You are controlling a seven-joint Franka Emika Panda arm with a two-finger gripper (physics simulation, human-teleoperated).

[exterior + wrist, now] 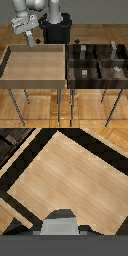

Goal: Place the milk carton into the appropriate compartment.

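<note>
My gripper (31,39) hangs above the back edge of the light wooden tray (10,75), at the exterior view's left. In the wrist view the gripper (61,230) is shut on the milk carton (60,224), a small pale grey box held between the dark fingers, well above the tray floor (65,178). In the exterior view the carton is hard to make out between the fingers. The dark compartment tray (68,70) stands at the exterior view's right, apart from the gripper.
The dark tray has several compartments holding grey things: a box (82,50) and a taller pale grey slab (114,47) at the back, a squat cube (85,73) and a small pale piece (116,70) at the front. Both trays stand on thin legs. The robot's black base (56,30) is behind.
</note>
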